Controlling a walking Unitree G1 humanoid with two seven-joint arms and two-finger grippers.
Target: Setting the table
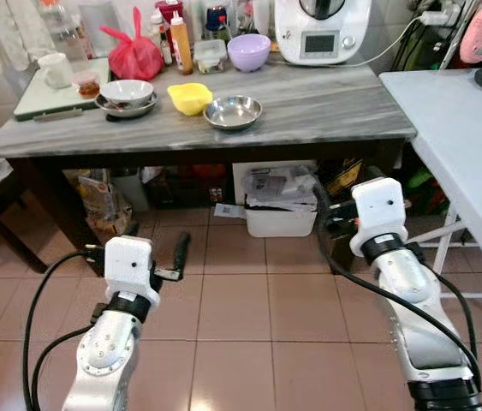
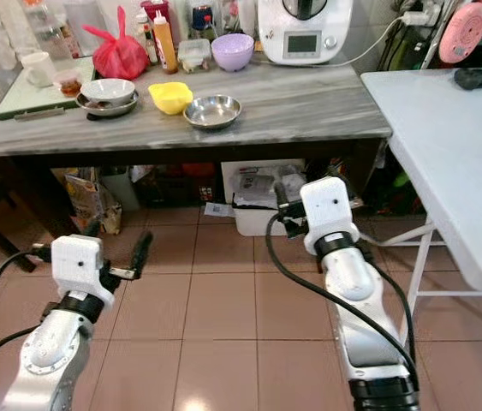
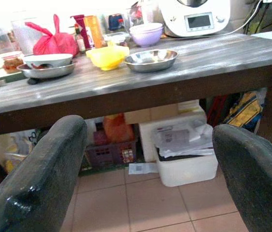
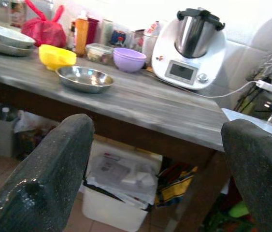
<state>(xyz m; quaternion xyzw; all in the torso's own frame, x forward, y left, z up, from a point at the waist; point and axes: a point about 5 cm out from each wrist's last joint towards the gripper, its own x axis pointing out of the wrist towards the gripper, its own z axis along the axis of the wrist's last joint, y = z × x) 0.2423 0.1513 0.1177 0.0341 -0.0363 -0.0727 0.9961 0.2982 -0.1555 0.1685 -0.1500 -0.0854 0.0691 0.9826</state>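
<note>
Left arm: raised forward at low height, forearm running up from the bottom edge of the head view, wrist block level over the tiled floor (image 1: 249,308), short of the desk (image 1: 326,107).
Left end effector (image 3: 150,169): fingers (image 3: 44,169) spread wide, nothing between them, aimed at the desk's front edge.
Right arm: likewise forward, reaching higher and nearer the desk, cable looped along the forearm.
Right end effector (image 4: 160,169): fingers (image 4: 44,179) spread wide and empty, aimed toward the right end of the desk.
Steel bowl (image 1: 233,112): on the desk, near its front edge, just beside a yellow bowl (image 1: 189,97).
Stacked dishes (image 1: 126,94): white bowl sitting in a steel dish, left of the yellow bowl.
Purple bowl (image 1: 249,51): farther back, beside a white kitchen machine (image 1: 322,30).
Red bag (image 1: 134,53): back left, among bottles.
White table (image 1: 472,145): to the robot's right, apart from the desk.
</note>
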